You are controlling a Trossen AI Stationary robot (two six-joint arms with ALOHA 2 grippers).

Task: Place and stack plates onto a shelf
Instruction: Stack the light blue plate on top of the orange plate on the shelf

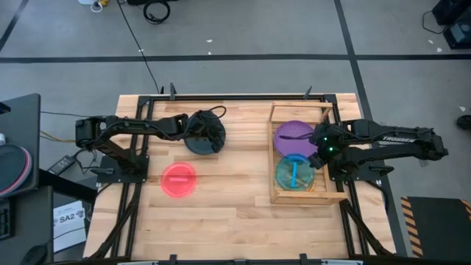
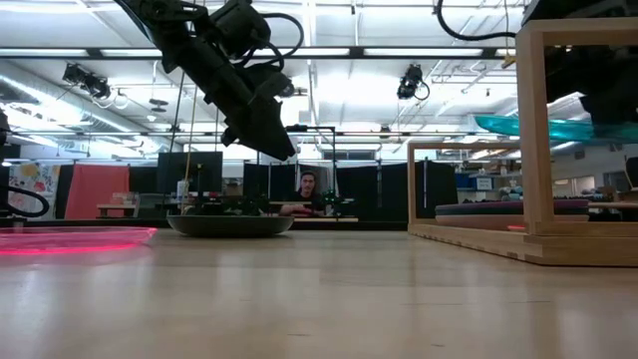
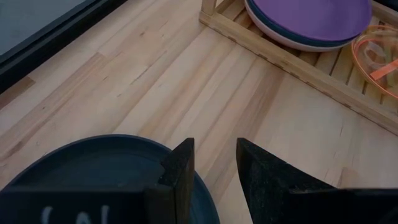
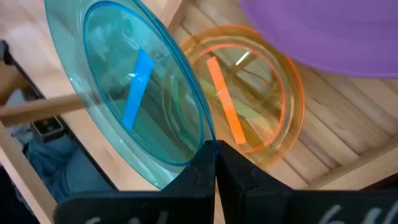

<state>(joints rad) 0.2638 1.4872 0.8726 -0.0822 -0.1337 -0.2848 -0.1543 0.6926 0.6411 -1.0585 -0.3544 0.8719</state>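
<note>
The dark teal plate (image 1: pixel 197 143) (image 2: pixel 229 225) rests flat on the table near its far edge. My left gripper (image 3: pixel 214 165) (image 2: pixel 279 150) hovers open above that plate's rim (image 3: pixel 93 168). The red-pink plate (image 1: pixel 179 179) (image 2: pixel 70 239) lies flat nearer the table's front. The wooden shelf (image 1: pixel 278 197) (image 2: pixel 533 130) stands on the table's right. On its slats the purple plate (image 1: pixel 296 135) (image 3: pixel 311 18) lies on another dark teal plate, with a pale plate beneath, and the orange plate (image 4: pixel 261 99) (image 3: pixel 376 53) lies beside them. My right gripper (image 4: pixel 214 155) (image 1: pixel 318 158) is shut on the cyan plate (image 4: pixel 130 93) (image 2: pixel 558 128). My right gripper pinches the cyan plate's rim (image 4: pixel 204 144) between its two fingers, at the edge toward the table's right. The fingers come slanting down from the right. The plate is lifted clear and tilted, above the orange plate and inside the shelf's rails.
The shelf's raised rails and posts (image 2: pixel 533 130) (image 4: pixel 37 111) enclose the right gripper's working room. Bare wood lies between the dark teal plate and the shelf (image 3: pixel 236 93). A person sits in the room beyond the table (image 2: pixel 307 194).
</note>
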